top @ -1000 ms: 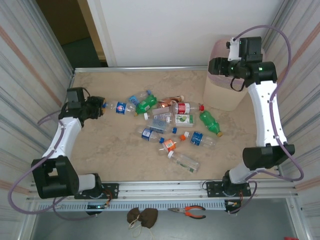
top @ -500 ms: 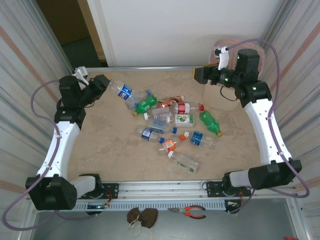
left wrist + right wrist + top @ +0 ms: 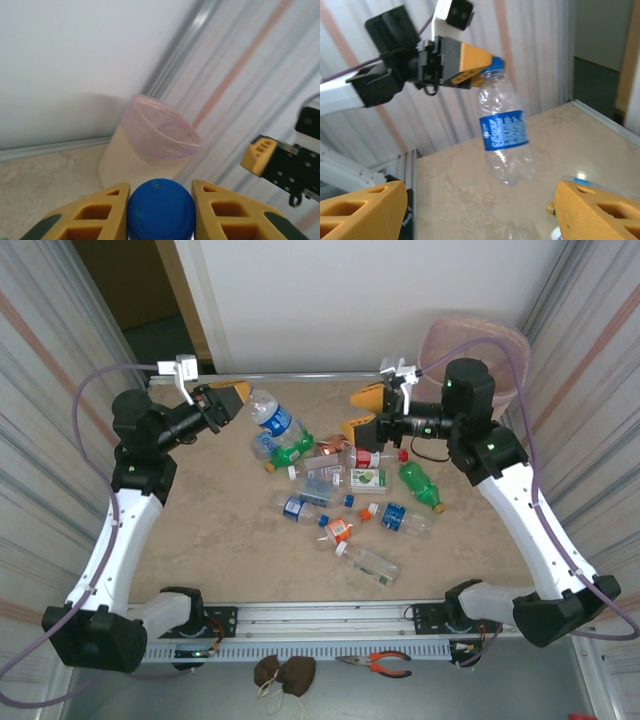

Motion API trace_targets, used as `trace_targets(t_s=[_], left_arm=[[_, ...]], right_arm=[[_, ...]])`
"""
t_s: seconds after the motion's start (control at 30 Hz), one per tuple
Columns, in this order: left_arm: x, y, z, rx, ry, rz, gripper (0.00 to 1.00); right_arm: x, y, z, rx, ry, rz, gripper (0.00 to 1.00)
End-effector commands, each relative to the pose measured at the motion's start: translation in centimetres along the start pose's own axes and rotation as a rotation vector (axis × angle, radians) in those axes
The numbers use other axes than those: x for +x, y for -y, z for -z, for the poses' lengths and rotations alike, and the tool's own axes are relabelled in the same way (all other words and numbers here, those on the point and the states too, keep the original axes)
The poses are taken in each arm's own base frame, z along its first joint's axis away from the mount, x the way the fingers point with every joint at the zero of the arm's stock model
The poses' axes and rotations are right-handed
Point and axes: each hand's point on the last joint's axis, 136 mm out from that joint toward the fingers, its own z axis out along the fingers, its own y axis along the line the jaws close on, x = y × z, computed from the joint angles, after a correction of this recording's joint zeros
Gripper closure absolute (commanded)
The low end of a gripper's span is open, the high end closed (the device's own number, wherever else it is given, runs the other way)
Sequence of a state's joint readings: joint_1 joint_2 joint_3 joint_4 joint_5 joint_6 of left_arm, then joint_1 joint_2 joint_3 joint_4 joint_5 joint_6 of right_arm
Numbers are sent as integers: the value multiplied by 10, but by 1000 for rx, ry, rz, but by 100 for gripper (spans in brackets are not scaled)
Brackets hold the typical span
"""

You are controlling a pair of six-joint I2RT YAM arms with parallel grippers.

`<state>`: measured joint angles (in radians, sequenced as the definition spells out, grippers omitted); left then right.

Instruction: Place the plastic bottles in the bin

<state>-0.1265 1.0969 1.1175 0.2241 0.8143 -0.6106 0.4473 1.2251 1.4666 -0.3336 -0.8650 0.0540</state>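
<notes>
My left gripper [image 3: 236, 398] is shut on the blue cap [image 3: 160, 209] of a clear bottle with a blue label [image 3: 272, 416], which hangs in the air over the back of the table. The right wrist view shows that bottle [image 3: 504, 131] dangling from the left gripper [image 3: 479, 64]. My right gripper [image 3: 358, 414] is open, fingers wide apart, facing the held bottle from the right. Several more bottles [image 3: 350, 485] lie scattered mid-table. The beige bin with its pink liner [image 3: 476, 344] stands at the back right corner, also seen as the bin [image 3: 150, 150] ahead of the left wrist.
Pale striped curtains [image 3: 60, 360] close in both sides. A dark doorway [image 3: 150, 300] opens at the back left. Orange-handled pliers [image 3: 375, 664] lie below the front rail. Bare tabletop [image 3: 210, 530] stretches to the left of the bottles.
The left arm lifted the blue-label bottle off the table and carried it up and rightward. The right arm swung away from the bin leftward toward the middle.
</notes>
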Motion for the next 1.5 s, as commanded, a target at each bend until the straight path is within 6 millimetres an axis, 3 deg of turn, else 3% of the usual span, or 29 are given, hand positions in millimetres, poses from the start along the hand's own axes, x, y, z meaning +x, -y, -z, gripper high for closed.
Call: trace_targets(t_s=[0.0,0.2,0.47,0.67,0.97,1.07,1.23,1.47], left_arm=[[-14,66,11,196,19,-244,100],[3,118,20,392,-30,-354,100],[32,173,25,579,-113,-464,100],[35,178,18,605,-140,-449,100],[36,183,18,633,-143,-455,100],[36,186,20,648,-145,-458,100],[36,189,22,654,-140,-464,100],[37,191,23,659,-134,-471,100]], right_arm=[[-4,-29,0,-68,8,116,24],[-4,-56,-12,-183,-5,157,23],[4,-86,-26,-302,-47,232,11],[17,-98,-35,-377,-94,232,17],[50,-97,-44,-402,-176,170,31],[56,-98,-44,-420,-186,156,31],[64,-102,-42,-453,-210,143,32],[60,-105,-40,-455,-198,163,40]])
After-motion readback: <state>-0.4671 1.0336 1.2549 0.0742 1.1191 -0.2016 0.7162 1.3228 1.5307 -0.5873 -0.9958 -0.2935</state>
